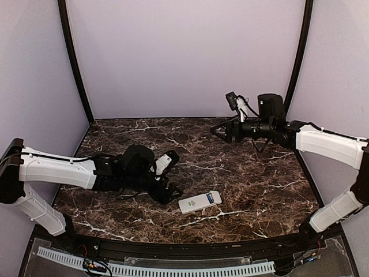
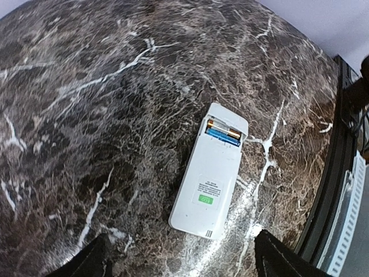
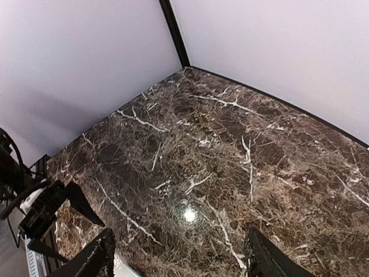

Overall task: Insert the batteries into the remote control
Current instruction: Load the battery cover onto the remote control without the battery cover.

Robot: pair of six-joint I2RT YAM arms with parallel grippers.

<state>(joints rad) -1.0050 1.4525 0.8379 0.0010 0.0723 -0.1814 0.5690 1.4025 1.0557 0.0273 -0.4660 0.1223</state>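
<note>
1. Fingers of L gripper stood wide apart w/ nothing betw. them. Only the 2 dark tips showed at the bottom of the wrist view.
2. L gripper hung over the table at front left, pointing toward the R side.
3. Remote lay flat on the table just ahead of those tips, roughly centred betw. them. No contact was seen.
4. From the top view the remote sat near the front edge, about mid-width, slightly angled. It was just right of L gripper, w/ its blue-marked end toward the R side.
5. Remote was back side up, w/ a printed label and a small green patch toward the end nearest the tips.
6. Compartment at the far end was uncovered. The batteries, 2 of them, lay side by side inside, 1 showing blue and 1 gold-orange.
7. Fingers of R gripper were also apart, w/ an empty gap and bare marble below.
8. R gripper was held up over the back-right part of the table, pointing toward the L side, well apart from the remote.
9. R wrist view took in the table top and a back corner where 2 pale walls met at a dark post.
10. At that view's left edge some black & white hardware showed; I couldn't tell which part it was.
</note>
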